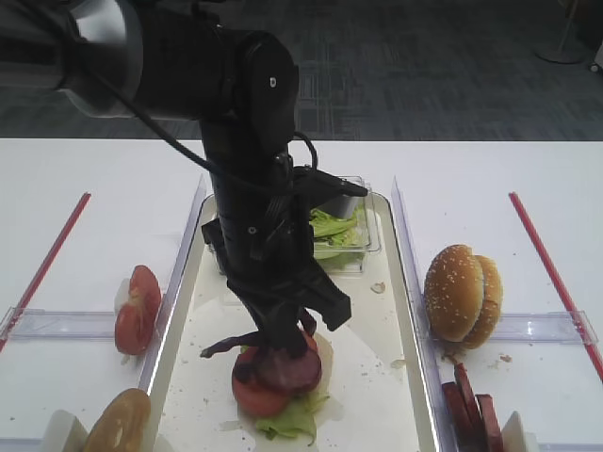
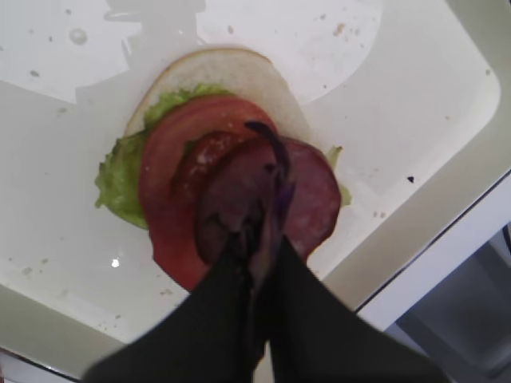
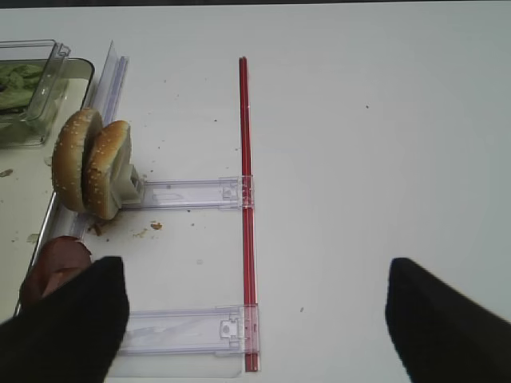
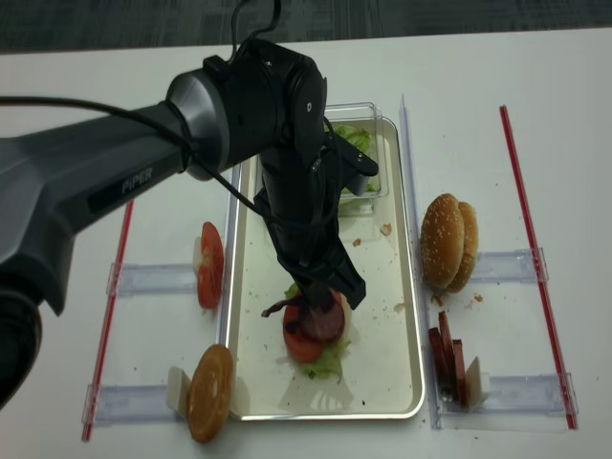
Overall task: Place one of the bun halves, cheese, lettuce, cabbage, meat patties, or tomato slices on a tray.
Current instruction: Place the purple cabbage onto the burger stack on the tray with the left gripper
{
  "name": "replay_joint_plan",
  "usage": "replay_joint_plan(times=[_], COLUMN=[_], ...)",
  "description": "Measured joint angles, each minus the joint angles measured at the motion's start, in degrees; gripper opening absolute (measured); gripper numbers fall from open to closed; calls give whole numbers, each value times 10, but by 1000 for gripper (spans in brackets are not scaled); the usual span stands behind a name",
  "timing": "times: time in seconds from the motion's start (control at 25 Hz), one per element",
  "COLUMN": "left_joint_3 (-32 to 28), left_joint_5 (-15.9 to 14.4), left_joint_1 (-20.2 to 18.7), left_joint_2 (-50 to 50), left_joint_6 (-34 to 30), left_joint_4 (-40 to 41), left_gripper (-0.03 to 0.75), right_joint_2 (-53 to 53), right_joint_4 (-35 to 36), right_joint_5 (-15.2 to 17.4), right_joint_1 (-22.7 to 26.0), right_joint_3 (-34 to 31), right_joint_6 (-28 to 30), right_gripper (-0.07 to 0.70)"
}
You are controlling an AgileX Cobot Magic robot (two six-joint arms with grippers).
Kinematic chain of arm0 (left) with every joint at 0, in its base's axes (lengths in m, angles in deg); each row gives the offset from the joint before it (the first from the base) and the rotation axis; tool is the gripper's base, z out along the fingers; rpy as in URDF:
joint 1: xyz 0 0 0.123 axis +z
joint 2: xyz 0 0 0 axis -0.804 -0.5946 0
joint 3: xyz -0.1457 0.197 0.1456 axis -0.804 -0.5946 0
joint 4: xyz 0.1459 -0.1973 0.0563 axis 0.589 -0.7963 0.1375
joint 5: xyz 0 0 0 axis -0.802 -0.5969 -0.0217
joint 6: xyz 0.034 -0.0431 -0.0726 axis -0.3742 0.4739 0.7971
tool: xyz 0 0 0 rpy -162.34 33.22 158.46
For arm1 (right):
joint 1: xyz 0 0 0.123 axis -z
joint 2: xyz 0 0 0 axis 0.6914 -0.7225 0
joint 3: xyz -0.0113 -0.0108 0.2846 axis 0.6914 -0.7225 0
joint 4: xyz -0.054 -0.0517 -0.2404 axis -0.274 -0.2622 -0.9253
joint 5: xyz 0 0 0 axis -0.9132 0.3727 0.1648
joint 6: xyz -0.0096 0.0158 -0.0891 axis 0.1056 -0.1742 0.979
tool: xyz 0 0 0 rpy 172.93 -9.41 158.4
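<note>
White tabletop (image 1: pixel 85 169), grey carpet behind. Tray (image 1: pixel 400 395) in the middle, crumbs on its floor. Left gripper (image 2: pixel 259 239) is low over the stack on the tray, fingers (image 2: pixel 319 335) closed on cabbage (image 2: pixel 271 171), dark purple strips dangling onto the top meat slice (image 2: pixel 311 199). Stack from below: pale bun half (image 2: pixel 231 72), lettuce (image 2: pixel 120 175), one tomato slice (image 2: pixel 172 152), two meat slices as far as I can tell. The arm hides most of the clear box (image 1: pixel 353 226) of lettuce at the tray's far end. Right gripper (image 3: pixel 255 319): fingers wide apart, holding nothing, only the tips in view. Right of the tray: two sesame bun halves (image 1: pixel 462 294) on edge, about three meat slices (image 1: pixel 466 400), cut off. Left: tomato slices (image 1: pixel 138 306), count unclear.
</note>
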Motion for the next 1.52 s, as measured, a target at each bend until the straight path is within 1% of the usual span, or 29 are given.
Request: replay_joint_plan(times=[0.32, 1.0, 1.24, 1.36, 1.52], left_joint_3=[0, 0, 0, 0, 0], left_joint_5=[0, 0, 0, 0, 0], left_joint_1=[-2, -3, -3, -3, -3], left_joint_2=[-17, -17, -17, -17, -17], left_joint_6=[-14, -15, -38, -42, -43], left_joint_4=[-31, -24, -28, -28, -28], left_gripper=[10, 10, 14, 28, 66], right_joint_2=[0, 0, 0, 0, 0], right_joint_4=[0, 0, 0, 0, 0], right_joint_5=[0, 0, 0, 0, 0], right_joint_1=[0, 0, 0, 0, 0], right_joint_3=[0, 0, 0, 0, 0], right_joint_6=[0, 0, 0, 0, 0], right_gripper=[666, 666, 666, 666, 666])
